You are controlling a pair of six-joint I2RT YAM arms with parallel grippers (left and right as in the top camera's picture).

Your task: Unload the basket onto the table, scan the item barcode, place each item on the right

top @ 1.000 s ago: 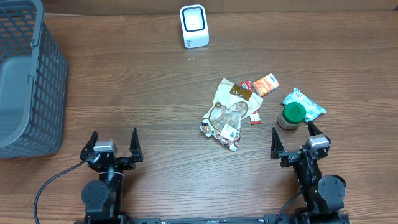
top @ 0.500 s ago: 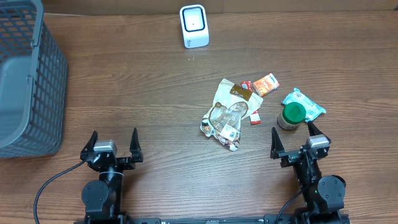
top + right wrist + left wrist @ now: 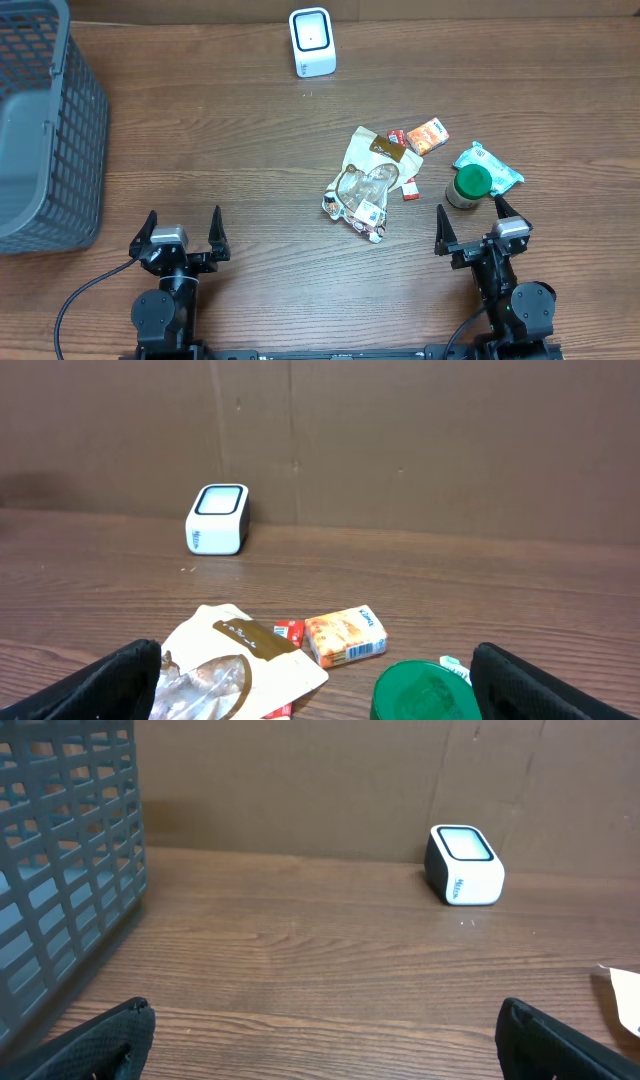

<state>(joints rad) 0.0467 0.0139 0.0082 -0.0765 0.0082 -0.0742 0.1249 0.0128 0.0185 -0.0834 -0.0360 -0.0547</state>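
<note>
A white barcode scanner (image 3: 312,42) stands at the back of the table, also seen in the left wrist view (image 3: 464,866) and the right wrist view (image 3: 217,519). The items lie right of centre: a cream snack pouch (image 3: 368,183), an orange box (image 3: 428,134), a small red packet (image 3: 397,137), a green-lidded jar (image 3: 468,186) and a teal packet (image 3: 494,163). My left gripper (image 3: 182,233) is open near the front left, nothing between its fingers. My right gripper (image 3: 471,226) is open just in front of the jar (image 3: 428,692).
A grey mesh basket (image 3: 45,120) stands at the far left and shows at the left edge of the left wrist view (image 3: 60,870). A brown board wall (image 3: 420,440) closes the back of the table.
</note>
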